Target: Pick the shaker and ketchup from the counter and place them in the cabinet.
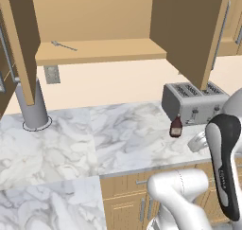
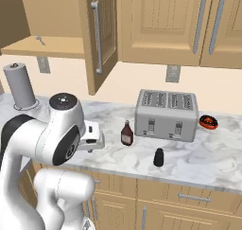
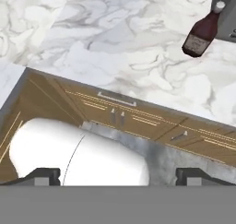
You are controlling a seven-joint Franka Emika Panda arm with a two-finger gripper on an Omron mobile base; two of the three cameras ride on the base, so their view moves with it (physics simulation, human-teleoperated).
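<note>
Tool (image 3: pixel 118 174): two dark finger tips set wide apart, nothing between them; carried above the front edge of the counter (image 2: pixel 208 165), looking down over the drawer fronts and the marble.

Ketchup (image 2: pixel 126 133): slim red-brown bottle, upright on the counter just in front of the toaster's left end, apart from the tool and nearest to it of the two task items; seen near the upper corner in the hand view.

Shaker (image 2: pixel 159 157): squat, black, upright near the counter's front edge, ahead of the toaster and to the right of the ketchup, the two standing apart.

Toaster (image 2: pixel 166 114): four-slot, grey, behind both items.

Cabinet (image 1: pixel 101 50): doors swung open, flat shelf free apart from a small utensil at its left.

Handling note, by judgement: neither item lifted yet. Approach the bottle from the open counter side, fingers straddling the body below the neck, keeping clear of the toaster; lift straight before swinging toward the shelf, minding the hanging door.
</note>
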